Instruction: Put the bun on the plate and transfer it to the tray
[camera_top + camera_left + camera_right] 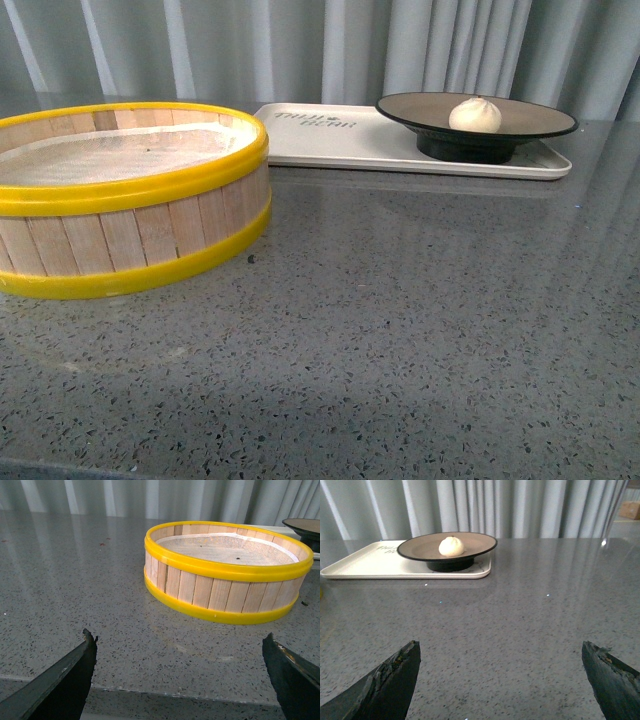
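Observation:
The cream-white bun point(475, 114) rests in the middle of the black-rimmed tan plate point(545, 118). That plate stands on the right end of the off-white tray point(340, 140) at the back of the table. The right wrist view shows the same bun point(451, 546), plate point(480, 542) and tray point(365, 562) far ahead of my right gripper point(500, 650), which is open and holds nothing. My left gripper point(180, 642) is open too, low over the table's near edge, short of the steamer basket. Neither arm appears in the front view.
A wooden steamer basket point(130, 200) with yellow rims and a white liner stands at the left, also seen as a basket point(225, 570) in the left wrist view. Grey speckled tabletop point(420, 330) spreads in front. Grey curtains hang behind.

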Controlling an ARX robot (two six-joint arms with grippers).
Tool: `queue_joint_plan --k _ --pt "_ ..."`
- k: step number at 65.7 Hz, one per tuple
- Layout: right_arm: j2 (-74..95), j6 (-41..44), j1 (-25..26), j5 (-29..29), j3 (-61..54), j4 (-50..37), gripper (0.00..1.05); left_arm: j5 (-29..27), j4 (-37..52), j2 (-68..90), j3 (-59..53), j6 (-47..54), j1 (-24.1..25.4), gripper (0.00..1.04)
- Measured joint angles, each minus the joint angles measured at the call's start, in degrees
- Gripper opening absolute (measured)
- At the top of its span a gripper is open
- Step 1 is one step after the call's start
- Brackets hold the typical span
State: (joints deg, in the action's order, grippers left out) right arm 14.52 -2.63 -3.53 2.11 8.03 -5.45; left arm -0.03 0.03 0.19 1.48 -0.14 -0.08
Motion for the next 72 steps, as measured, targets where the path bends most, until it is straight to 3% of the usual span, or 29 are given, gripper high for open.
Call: queue_joint_plan --k 28,38,58,64,72 --pt "-3.5 1.5 1.6 0.3 -4.8 6.3 0.96 0.0 0.0 0.0 0.0 0.0 0.0 0.98" --pt "-13.8 2.2 3.3 -2.0 -7.6 5.5 0.71 -0.1 0.0 0.0 0.0 0.0 0.0 0.98" --pt "-14.3 2.5 3.4 -2.2 -7.7 5.5 0.21 0.0 0.0 0.0 0.0 0.0 0.0 0.98" --pt "-14.3 2.6 3.4 -2.1 -7.7 5.5 0.33 0.0 0.0 0.0 0.0 0.0 0.0 0.98" --pt "-14.3 2.6 3.4 -2.2 -7.7 5.5 0.56 0.0 0.0 0.0 0.0 0.0 0.0 0.98"
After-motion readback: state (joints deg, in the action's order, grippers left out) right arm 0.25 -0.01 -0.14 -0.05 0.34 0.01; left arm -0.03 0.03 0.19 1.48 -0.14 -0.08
